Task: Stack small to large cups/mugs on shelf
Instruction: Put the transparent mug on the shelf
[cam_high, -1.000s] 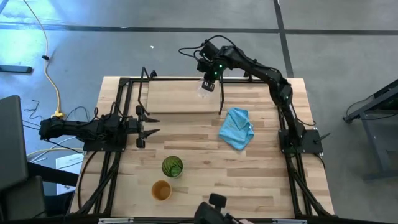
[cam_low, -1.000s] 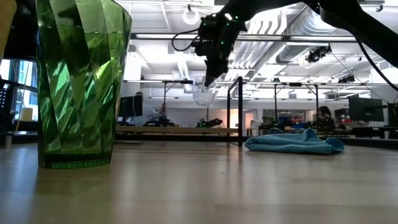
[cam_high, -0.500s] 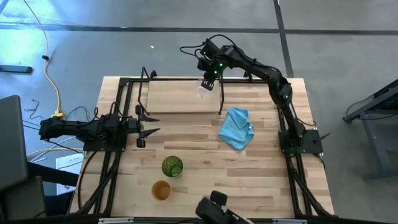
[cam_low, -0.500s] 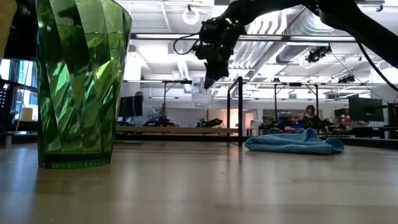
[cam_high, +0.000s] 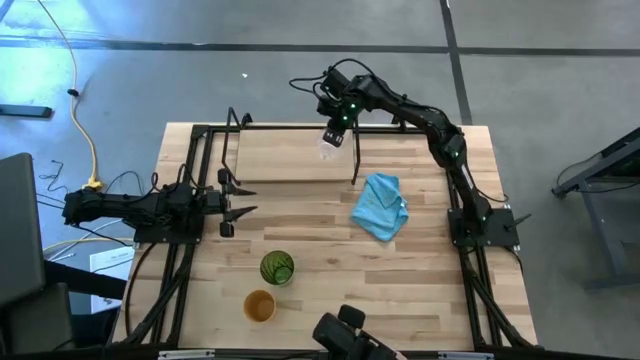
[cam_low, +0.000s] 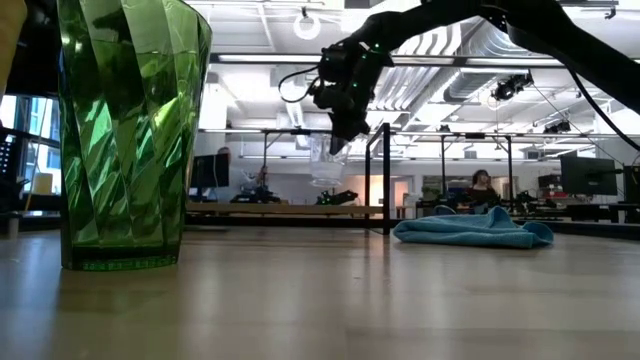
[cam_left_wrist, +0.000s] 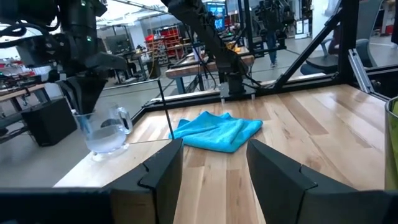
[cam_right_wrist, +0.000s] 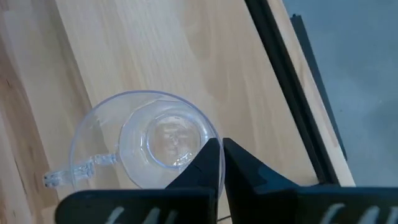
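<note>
The right tool (cam_high: 333, 131) pinches the rim of the clear glass cup (cam_right_wrist: 146, 148), holding it upright over the shelf's (cam_high: 280, 158) right part for placement; the left tool (cam_high: 232, 204), spread, waits at the surface's left edge.

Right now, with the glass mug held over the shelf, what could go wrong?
The right tool pinches only the rim of the clear glass mug, a thin grip on smooth glass, so it may slip or swing. The mug hangs near the shelf's black upright rod, so a sideways drift could knock it. The left wrist view cannot settle whether it has touched down; releasing early might tip it.
</note>
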